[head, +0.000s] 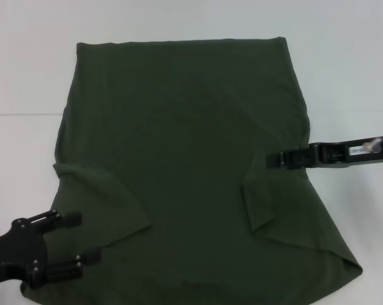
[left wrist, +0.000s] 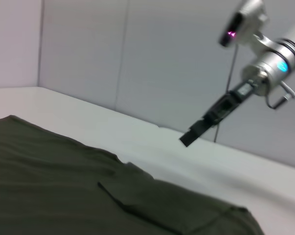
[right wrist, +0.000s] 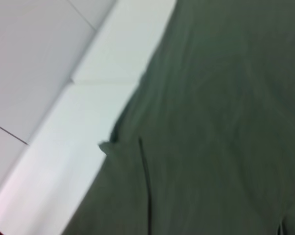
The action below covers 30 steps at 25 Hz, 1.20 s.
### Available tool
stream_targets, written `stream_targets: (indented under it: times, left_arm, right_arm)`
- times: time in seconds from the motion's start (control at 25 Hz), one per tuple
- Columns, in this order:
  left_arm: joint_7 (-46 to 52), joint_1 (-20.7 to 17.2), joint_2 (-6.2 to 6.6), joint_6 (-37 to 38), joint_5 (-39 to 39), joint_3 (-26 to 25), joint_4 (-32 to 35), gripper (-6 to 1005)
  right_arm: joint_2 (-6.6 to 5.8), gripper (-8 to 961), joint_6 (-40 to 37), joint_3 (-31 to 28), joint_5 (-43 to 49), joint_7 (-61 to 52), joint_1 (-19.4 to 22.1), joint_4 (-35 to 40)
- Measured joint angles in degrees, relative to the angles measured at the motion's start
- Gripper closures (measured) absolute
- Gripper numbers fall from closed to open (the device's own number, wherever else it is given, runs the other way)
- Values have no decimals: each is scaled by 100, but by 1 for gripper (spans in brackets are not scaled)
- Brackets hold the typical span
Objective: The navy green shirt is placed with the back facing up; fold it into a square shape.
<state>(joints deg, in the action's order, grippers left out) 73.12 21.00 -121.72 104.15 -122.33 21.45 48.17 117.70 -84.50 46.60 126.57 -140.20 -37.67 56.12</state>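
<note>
The navy green shirt [head: 185, 146] lies flat on the white table [head: 26, 63], plain side up, with both sleeves folded inward over the body. My left gripper [head: 77, 240] is open at the near left corner, its fingers over the shirt's edge beside the folded left sleeve [head: 105, 197]. My right gripper [head: 272, 159] reaches in from the right and is open and empty at the shirt's right edge, above the folded right sleeve [head: 261, 213]. The left wrist view shows the right gripper [left wrist: 185, 140] hanging above the table, clear of the shirt [left wrist: 49, 171]. Shirt, table and wall fill the right wrist view.
White table surface [head: 350, 76] surrounds the shirt on the left, right and far sides. A pale wall [left wrist: 137, 58] rises behind the table's far edge. A table seam [head: 20, 114] runs across at the left.
</note>
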Motion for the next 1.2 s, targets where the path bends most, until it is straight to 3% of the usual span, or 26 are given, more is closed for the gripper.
stream_targets:
  times: [0.28,0.36,0.44,0.6,0.88,1.2]
  left_arm:
    - [1033,58,173,264,-1,-155,-7,139]
    - [2062,155,331,308,-147,-177,2,139]
    - [2438,206,392,324,-222,-204,0,139]
    - [3485,406,537,258,-761,-374,-19,139]
    - [5745,711,724,-624,-2197,-518,36,139]
    - [6739,1031,861,-667,-3148,-486,46,140]
  right_arm:
    - [-182,107,-315,-517,-413,433,535,-433]
    - [-285,64,-456,-637,-414,470,629,-670]
    - [-379,22,-591,-699,-404,509,723,-841]
    - [-474,23,-698,-748,-390,634,1009,-935]
    - [-499,26,-738,-1047,-392,1070,1314,-985]
    - [-534,27,-729,-1115,-392,1250,1293,-992]
